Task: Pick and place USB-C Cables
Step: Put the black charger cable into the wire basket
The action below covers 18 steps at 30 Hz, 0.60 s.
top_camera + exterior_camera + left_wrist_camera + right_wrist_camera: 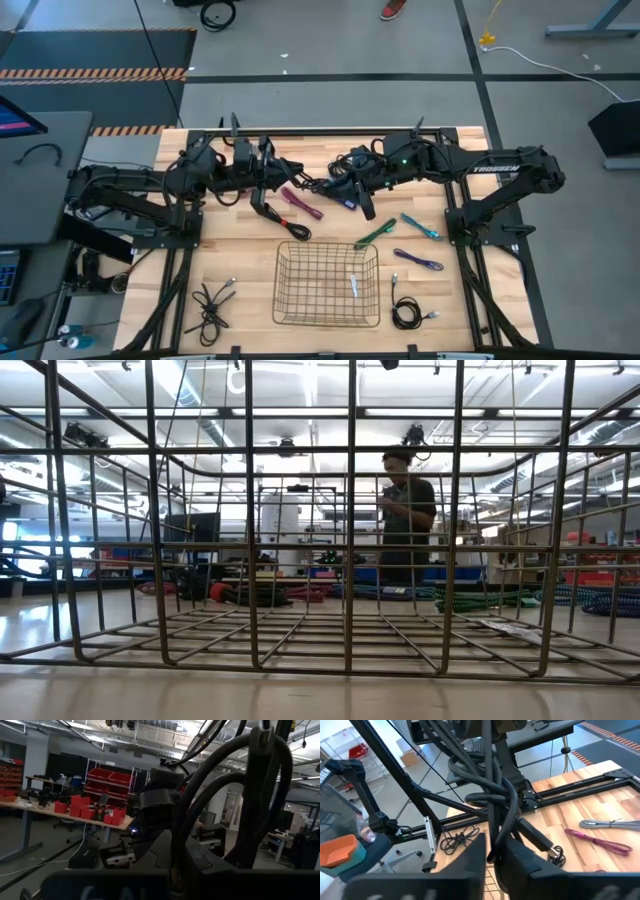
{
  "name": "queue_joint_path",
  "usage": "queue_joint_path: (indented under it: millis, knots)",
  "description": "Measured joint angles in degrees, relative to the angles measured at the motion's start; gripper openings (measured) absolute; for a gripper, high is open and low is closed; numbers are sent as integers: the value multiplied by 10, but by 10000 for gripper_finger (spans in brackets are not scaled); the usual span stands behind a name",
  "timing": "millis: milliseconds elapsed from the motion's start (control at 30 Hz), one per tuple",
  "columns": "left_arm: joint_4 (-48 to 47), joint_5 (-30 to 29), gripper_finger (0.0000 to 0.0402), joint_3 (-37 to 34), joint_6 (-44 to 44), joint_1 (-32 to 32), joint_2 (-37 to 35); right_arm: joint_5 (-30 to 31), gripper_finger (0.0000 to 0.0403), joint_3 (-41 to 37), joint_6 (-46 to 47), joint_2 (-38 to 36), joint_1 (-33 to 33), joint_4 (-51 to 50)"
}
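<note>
The left gripper, fingers closed on a black cable, takes it from the right gripper (fingers opening around the loops, still above the table); releasing early risks dropping it short of the wire basket.

Far half of table crowded: both arms folded in over the back strip, left gripper and right gripper near each other w/ a black cable tangle between, so no clear lane there. Wire basket blocks centre front; its walls stand up all round, top open. Loose cables litter the approaches: magenta, green, teal, purple; black coils at front left and front right. Black coil betw. basket and left edge.
</note>
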Motion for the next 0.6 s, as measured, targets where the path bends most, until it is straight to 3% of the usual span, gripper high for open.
queue_joint_path:
  millis: [267, 600]
  knots:
    - [3, -4, 15, 0, 0, 0, 0, -2, 175, 0, 14, -7, 2, 8]
    - [5, -8, 14, 0, 0, 0, 0, 8, 185, 0, -5, -64, 3, -6]
